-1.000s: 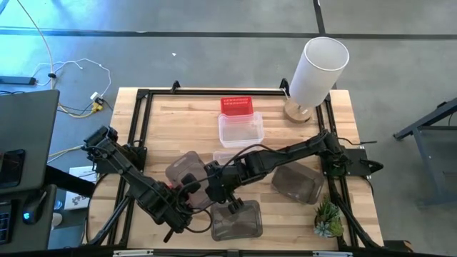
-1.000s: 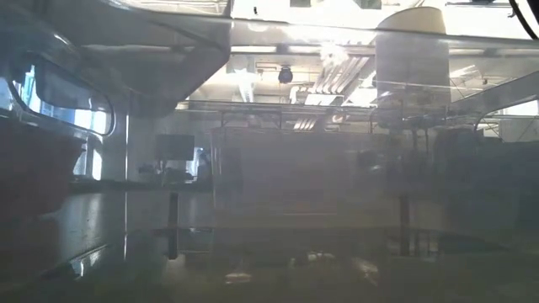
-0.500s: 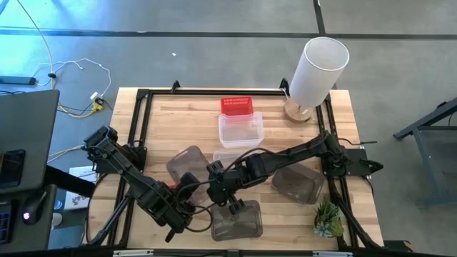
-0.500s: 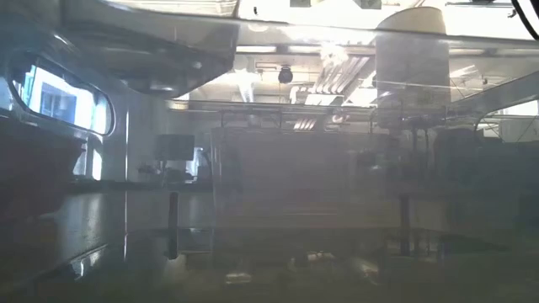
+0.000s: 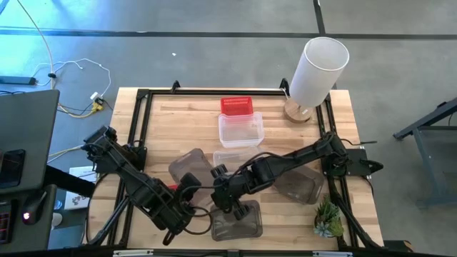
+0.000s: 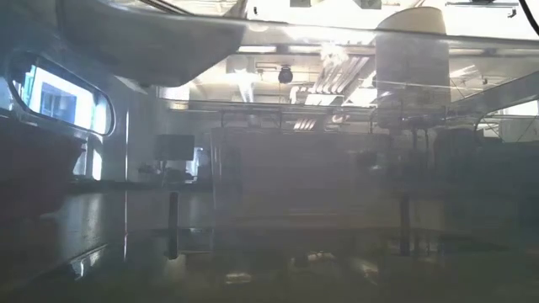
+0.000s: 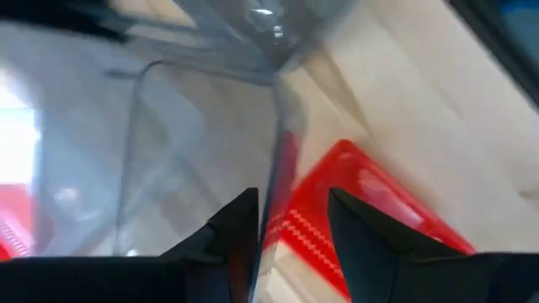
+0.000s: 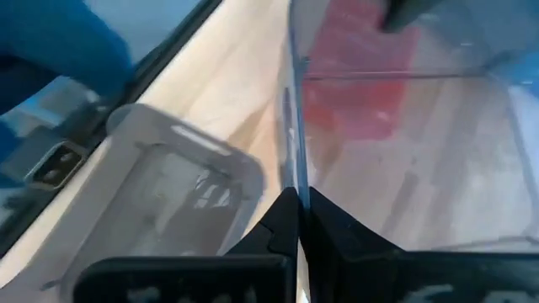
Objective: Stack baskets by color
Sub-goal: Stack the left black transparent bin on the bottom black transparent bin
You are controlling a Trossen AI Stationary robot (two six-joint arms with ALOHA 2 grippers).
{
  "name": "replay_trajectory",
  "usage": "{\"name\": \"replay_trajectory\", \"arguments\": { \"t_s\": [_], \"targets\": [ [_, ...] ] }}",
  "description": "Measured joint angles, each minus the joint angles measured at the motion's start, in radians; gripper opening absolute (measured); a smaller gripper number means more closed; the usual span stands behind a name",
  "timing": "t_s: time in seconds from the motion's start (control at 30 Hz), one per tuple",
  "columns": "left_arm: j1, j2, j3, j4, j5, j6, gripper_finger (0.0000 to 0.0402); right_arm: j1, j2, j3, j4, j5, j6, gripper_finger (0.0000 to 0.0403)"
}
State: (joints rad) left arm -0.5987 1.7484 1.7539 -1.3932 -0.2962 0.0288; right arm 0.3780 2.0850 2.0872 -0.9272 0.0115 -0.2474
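Low centre of the high view: the right pincer (image 5: 223,195) pinches the rim of a smoky grey basket (image 5: 191,165) up-left of it. The left pincer (image 5: 187,191), jaws spread around that rim, sits just left.

This looks like a robotics lab or workshop. A small wooden table (image 5: 186,121) with a black metal frame (image 5: 140,114) stands on a bare grey concrete floor (image 5: 178,43). At about ten o'clock from the table, loose white cables (image 5: 78,68) trail across the floor, and a dark desk edge (image 5: 25,135) sits at nine o'clock. The low view looks into a large room with exposed ceiling ducts (image 6: 328,80) and bright overhead lights (image 6: 253,34), more industrial than domestic.
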Motion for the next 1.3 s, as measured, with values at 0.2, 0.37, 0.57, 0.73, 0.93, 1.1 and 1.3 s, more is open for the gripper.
{"name": "replay_trajectory", "arguments": {
  "t_s": [0.2, 0.37, 0.57, 0.73, 0.93, 1.1, 1.3],
  "targets": [
    [0.0, 0.0, 0.041, -0.003, -0.109, 0.028, 0.0125, 0.027, 0.003, -0.001, -0.026, 0.01, 0.015, 0.0],
    [0.0, 0.0, 0.068, -0.025, -0.108, 0.034, 0.0125, 0.043, 0.002, -0.001, -0.064, 0.033, 0.013, 0.0],
    [-0.013, -0.013, 0.119, -0.084, -0.096, -0.059, 0.0124, 0.086, 0.001, -0.001, -0.144, 0.13, -0.013, 0.0],
    [-0.043, -0.069, 0.12, -0.074, -0.081, -0.143, 0.0124, 0.113, 0.001, -0.002, -0.228, 0.134, -0.022, 0.0],
    [-0.072, -0.133, 0.12, -0.059, -0.118, -0.27, 0.0124, 0.128, -0.002, -0.002, -0.315, 0.134, -0.022, 0.0],
    [-0.099, -0.164, 0.12, -0.057, -0.164, -0.322, 0.0125, 0.133, -0.049, -0.002, -0.354, 0.139, -0.014, 0.0],
    [-0.11, -0.169, 0.121, -0.055, -0.188, -0.341, 0.0125, 0.158, -0.14, -0.002, -0.405, 0.184, 0.017, 0.0]
  ]
}}
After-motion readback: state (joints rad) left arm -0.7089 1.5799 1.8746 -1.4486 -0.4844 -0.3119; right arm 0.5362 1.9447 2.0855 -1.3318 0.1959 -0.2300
